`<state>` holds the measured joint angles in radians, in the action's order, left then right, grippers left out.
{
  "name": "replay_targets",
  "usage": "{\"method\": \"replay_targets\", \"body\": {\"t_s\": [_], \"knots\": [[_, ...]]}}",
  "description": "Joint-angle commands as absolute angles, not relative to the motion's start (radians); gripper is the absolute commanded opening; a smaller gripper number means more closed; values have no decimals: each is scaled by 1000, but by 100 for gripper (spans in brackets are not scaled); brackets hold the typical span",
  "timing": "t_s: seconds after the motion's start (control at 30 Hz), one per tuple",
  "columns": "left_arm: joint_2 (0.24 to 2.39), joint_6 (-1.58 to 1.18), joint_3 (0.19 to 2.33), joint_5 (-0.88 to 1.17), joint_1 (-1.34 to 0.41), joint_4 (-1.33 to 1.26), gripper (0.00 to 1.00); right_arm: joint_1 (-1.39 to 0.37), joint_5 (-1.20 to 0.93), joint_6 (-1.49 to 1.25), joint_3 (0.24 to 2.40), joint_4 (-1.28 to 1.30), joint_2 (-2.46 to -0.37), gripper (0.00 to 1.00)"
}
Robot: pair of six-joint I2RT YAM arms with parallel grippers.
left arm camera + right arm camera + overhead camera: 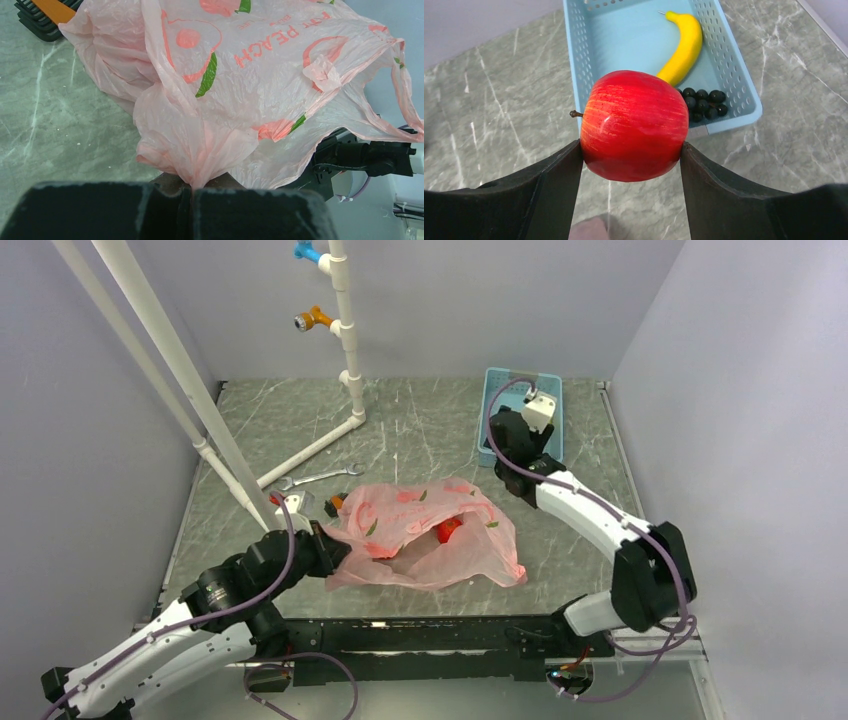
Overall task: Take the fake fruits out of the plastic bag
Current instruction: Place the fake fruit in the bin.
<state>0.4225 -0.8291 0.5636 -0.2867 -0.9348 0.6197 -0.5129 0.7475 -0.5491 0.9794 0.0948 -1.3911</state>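
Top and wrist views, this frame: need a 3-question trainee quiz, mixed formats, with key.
1. True or false: the right fingers grip a red apple between them.
2. What do the left fingers pinch? A) a towel B) the pink plastic bag C) a spoon
3. Fill in: the blue basket holds a yellow ____ and a bunch of black ____.
Key: 1 true. 2 B. 3 banana, grapes.
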Motion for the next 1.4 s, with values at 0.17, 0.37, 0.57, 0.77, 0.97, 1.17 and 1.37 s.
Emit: {"method": "replay_targets", "body": {"t_s": [0.17,0.37,0.57,0.77,0.97,1.17,1.37], "knots": [[447,-828,635,-332,-934,659,0,-363,519,-448,1285,165,-1696,0],[458,-843,655,-339,-934,696,0,-325,436,-401,1362,173,-1809,0],[467,-855,646,-334,-933,697,0,-302,341,-375,1470,209,-1917,0],[519,-855,673,-331,-933,707,0,-297,309,-360,1501,230,-1963,0],[559,-848,687,-328,-933,691,0,-288,297,-376,1456,224,-1968,1],[597,-841,689,-311,-934,658,0,-258,253,-391,1443,227,-1977,25],[599,-835,695,-317,-933,668,0,-225,199,-394,1440,225,-1998,29]]}}
